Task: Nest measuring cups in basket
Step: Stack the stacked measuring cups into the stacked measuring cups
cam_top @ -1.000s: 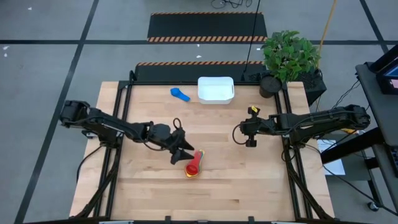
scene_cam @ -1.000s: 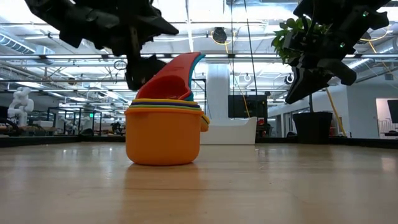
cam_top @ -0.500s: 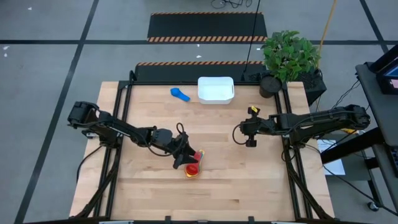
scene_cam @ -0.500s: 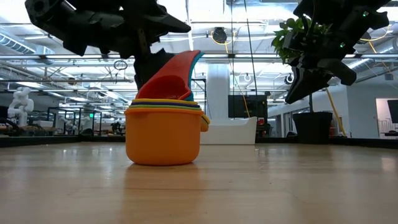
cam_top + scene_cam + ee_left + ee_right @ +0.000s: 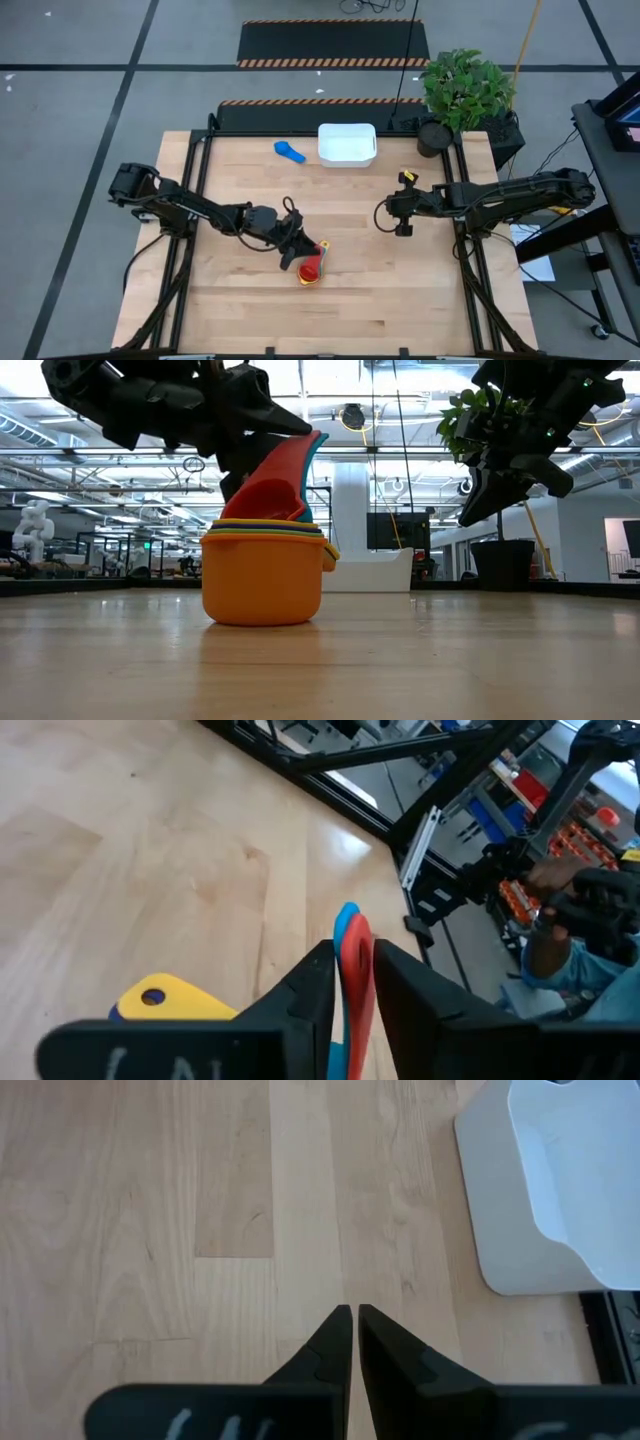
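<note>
A nested stack of measuring cups (image 5: 310,270) stands on its base on the table's middle, orange outermost (image 5: 262,575). Its red and light blue handles stick up, and a yellow handle (image 5: 165,1000) lies lower. My left gripper (image 5: 303,252) is shut on the raised handles. One dark blue cup (image 5: 290,152) lies alone at the far side, left of the white basket (image 5: 347,143). My right gripper (image 5: 403,228) hovers shut over bare wood right of centre, holding nothing. My left gripper pinches the raised red and light blue handles (image 5: 352,935) together between its two fingers, one finger on each flat face. The fingers come from the table's left, slanting slightly down. The cups stay nested in the stack, whose orange bottom (image 5: 262,615) rests on the table.
A potted plant (image 5: 465,90) stands on the table's far right corner. The basket (image 5: 560,1190) lies just beyond my right gripper (image 5: 354,1312). Bare wood lies along the near edge and between the stack and the basket.
My left gripper has moved a little down and toward the stack, and its wide-open fingers have shut on the raised red and light blue handles. The stack stays where it was.
</note>
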Tool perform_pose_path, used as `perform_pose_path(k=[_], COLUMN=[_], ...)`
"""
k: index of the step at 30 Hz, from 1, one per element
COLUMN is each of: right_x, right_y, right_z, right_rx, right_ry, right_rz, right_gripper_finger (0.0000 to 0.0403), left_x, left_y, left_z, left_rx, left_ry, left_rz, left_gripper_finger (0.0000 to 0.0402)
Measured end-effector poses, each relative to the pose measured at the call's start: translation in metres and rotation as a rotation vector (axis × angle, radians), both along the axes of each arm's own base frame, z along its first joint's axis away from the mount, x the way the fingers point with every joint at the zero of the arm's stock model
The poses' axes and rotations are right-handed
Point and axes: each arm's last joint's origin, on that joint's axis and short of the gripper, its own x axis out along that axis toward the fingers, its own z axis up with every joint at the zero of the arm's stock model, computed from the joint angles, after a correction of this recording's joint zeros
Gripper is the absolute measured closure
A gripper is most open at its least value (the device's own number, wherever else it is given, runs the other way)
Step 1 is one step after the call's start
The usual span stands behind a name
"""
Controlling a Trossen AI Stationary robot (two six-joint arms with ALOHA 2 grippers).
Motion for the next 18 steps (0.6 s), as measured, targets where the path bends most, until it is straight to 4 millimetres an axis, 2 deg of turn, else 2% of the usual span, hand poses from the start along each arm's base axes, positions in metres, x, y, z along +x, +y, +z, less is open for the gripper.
perform_pose_path(k=[5,9,18], right_x=[0.000,0.000,0.000], right_y=[0.000,0.000,0.000], right_z=[0.000,0.000,0.000], right_rx=[-0.003,-0.003,-0.003], right_ry=[0.001,0.001,0.001], right_rz=[0.001,0.000,0.001], right_gripper_finger=[0.0390,0.0390,0.0390], left_x=[0.001,0.003,0.005], left_y=[0.001,0.008,0.025], left_z=[0.005,0.012,0.012], left_rx=[-0.016,-0.079,-0.214], left_ry=[-0.048,-0.106,-0.060], left_rz=[-0.005,-0.028,-0.051], left_gripper_finger=[0.0385,0.0382,0.0386])
